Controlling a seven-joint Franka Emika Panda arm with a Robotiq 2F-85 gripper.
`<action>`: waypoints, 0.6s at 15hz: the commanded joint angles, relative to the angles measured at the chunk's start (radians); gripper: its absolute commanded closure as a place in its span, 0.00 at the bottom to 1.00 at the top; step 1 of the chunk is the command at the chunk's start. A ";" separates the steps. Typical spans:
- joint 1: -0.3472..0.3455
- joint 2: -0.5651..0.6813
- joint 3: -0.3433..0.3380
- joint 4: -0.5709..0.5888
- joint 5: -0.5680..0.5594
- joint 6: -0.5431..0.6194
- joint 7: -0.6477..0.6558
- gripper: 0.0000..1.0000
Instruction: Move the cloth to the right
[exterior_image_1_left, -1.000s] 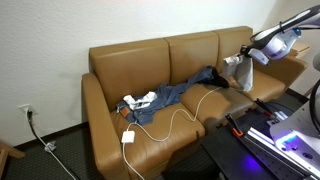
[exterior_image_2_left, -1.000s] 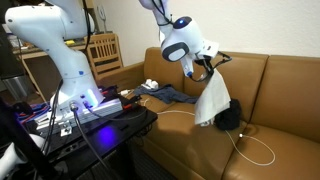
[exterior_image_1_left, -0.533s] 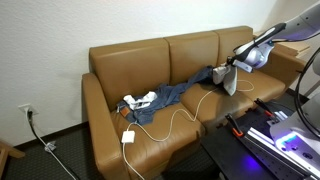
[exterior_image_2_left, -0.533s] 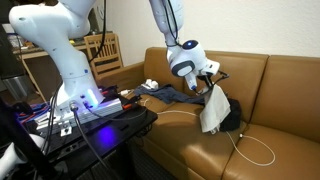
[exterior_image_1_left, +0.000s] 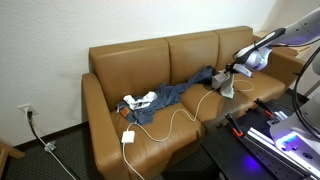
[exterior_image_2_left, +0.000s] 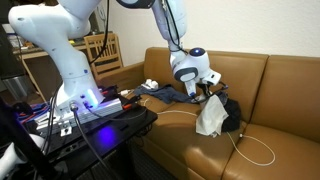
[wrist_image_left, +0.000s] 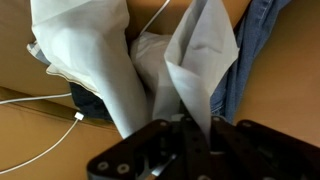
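A pale grey-white cloth (exterior_image_2_left: 211, 115) hangs from my gripper (exterior_image_2_left: 207, 89) and its lower end touches the brown couch seat (exterior_image_2_left: 185, 140). In an exterior view the cloth (exterior_image_1_left: 228, 84) hangs over the middle seat cushion below my gripper (exterior_image_1_left: 233, 71). In the wrist view the cloth (wrist_image_left: 190, 70) runs up from between my shut jaws (wrist_image_left: 188, 122) in two folds. A dark object (exterior_image_2_left: 230, 114) lies on the seat just behind the cloth.
Blue jeans (exterior_image_1_left: 178, 93) lie across the middle of the couch with a white item (exterior_image_1_left: 138, 100) at their left end. A white cable (exterior_image_1_left: 175, 123) with a charger (exterior_image_1_left: 128, 137) loops over the seat front. A black stand with lit equipment (exterior_image_2_left: 90, 105) is in front of the couch.
My gripper has come down with the cloth from above the couch back toward the middle seat cushion. The cloth's lower end now rests on the seat.
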 joint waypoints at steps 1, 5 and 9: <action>-0.024 0.041 0.034 0.033 0.020 -0.094 -0.045 0.98; 0.112 0.136 -0.029 0.124 0.079 -0.303 -0.098 0.98; 0.249 0.206 -0.104 0.261 0.180 -0.487 -0.104 0.98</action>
